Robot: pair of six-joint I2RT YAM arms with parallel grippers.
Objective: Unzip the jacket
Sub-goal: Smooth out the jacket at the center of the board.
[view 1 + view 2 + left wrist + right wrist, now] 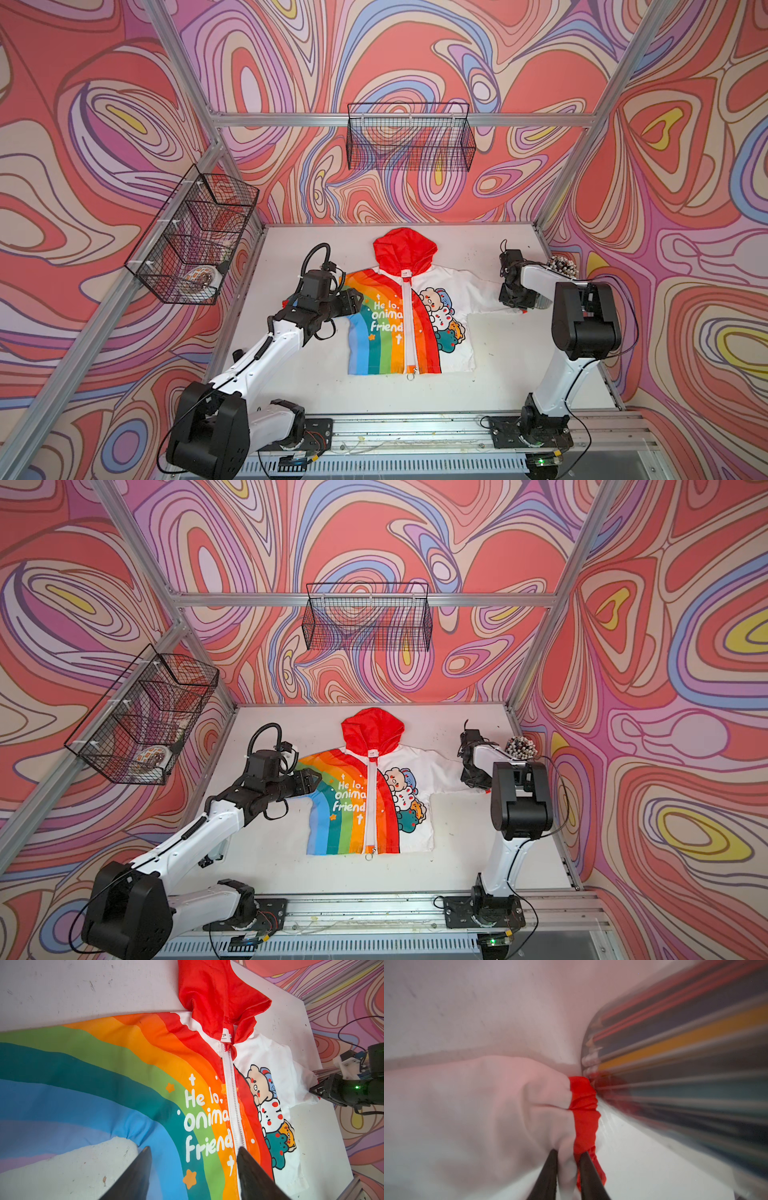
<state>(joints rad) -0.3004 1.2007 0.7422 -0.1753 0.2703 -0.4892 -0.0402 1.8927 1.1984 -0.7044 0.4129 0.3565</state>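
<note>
Left fingers [141, 1167] spread open above the jacket [382, 345]; right fingers [588, 1176] pinch its white sleeve [484, 293]

The white, scuffed bench [519, 357] carries the jacket [386, 332], spread flat, front face up, hood toward the bench's far edge.

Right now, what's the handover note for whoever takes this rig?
Left gripper: open, empty, over the rainbow half of the jacket.
Right gripper: shut on the white sleeve by its red cuff.
The jacket lies flat on the table, halves together, ring pull at the hem.
Done: unclear; cannot tell whether the zipper is open.
To do: check that, then unzip if needed.
</note>
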